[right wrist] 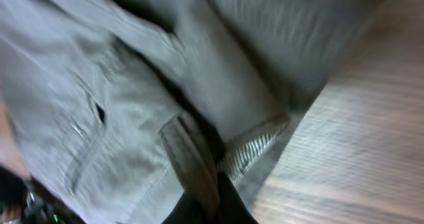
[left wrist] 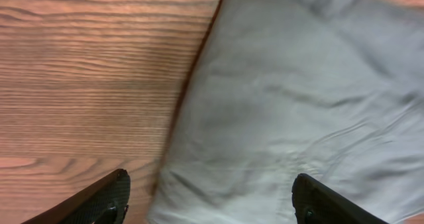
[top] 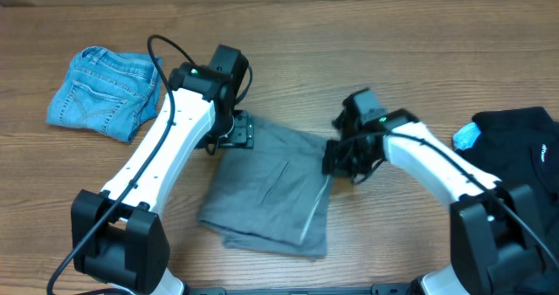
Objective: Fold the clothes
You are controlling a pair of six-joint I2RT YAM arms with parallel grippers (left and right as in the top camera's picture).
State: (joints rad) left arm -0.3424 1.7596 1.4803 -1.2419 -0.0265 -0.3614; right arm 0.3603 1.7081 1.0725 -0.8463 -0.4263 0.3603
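Two grippers flank the grey shorts (top: pixel 266 190). The left gripper (left wrist: pixel 211 184) hovers spread, straddling their left edge; the right gripper (right wrist: pixel 202 201) pinches the right edge.

Overhead plus close wrists, sharing grey shorts (top: pixel 271 186)

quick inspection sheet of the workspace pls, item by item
surface: wooden table
job's things: grey shorts in the centre between the arms; denim shorts at the left; black garment at the right edge
clutter: small light-blue item at the black garment, cannot tell what
grippers: left gripper jaws open over the grey shorts' edge; right gripper jaws appear shut on the opposite edge
cables: black cable looping off the left arm
surroundings: nothing seen
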